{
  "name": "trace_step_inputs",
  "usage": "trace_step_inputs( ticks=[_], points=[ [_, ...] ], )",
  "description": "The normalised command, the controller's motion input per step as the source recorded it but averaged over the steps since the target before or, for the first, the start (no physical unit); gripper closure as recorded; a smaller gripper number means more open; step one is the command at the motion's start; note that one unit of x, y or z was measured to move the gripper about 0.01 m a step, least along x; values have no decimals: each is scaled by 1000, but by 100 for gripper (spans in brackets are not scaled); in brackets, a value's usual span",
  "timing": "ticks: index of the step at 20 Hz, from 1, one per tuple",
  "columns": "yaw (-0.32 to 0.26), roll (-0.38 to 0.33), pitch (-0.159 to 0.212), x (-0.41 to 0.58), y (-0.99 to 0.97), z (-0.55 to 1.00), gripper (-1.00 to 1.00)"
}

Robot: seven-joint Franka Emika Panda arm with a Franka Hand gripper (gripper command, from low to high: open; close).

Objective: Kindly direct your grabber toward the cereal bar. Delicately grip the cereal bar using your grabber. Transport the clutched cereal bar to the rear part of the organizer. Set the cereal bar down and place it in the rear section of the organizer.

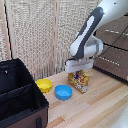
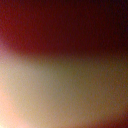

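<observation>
Yellow-orange cereal bar (image 1: pixel 80 81) upright under grabber (image 1: pixel 80 73) | fingers' state untellable | organizer (image 1: pixel 20 95) well apart

The white arm (image 1: pixel 89 35) bends steeply downward from the exterior view's upper right, its grabber (image 1: pixel 80 71) pointing straight down (fingers hidden, state unclear).

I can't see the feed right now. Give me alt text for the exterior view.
A white robot arm reaches down so its grabber sits right at the top of the upright cereal bar on a wooden table; the fingers are hidden, so grip is unclear. A blue bowl and a yellow bowl lie toward the view's left, beside the black organizer.
</observation>
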Motion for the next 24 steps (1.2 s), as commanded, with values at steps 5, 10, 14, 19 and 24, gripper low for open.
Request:
trace_step_inputs(
  ticks=[5, 10, 14, 19, 24],
  points=[
    [-78, 0, 67, 114, 1, 989, 100],
    [-79, 0, 18, 290, 82, 889, 100],
    [-90, 11, 18, 449, 227, 828, 100],
    [-188, -15, 12, 374, 362, 730, 100],
    [-272, -1, 0, 118, 258, 465, 100]
  ],
)
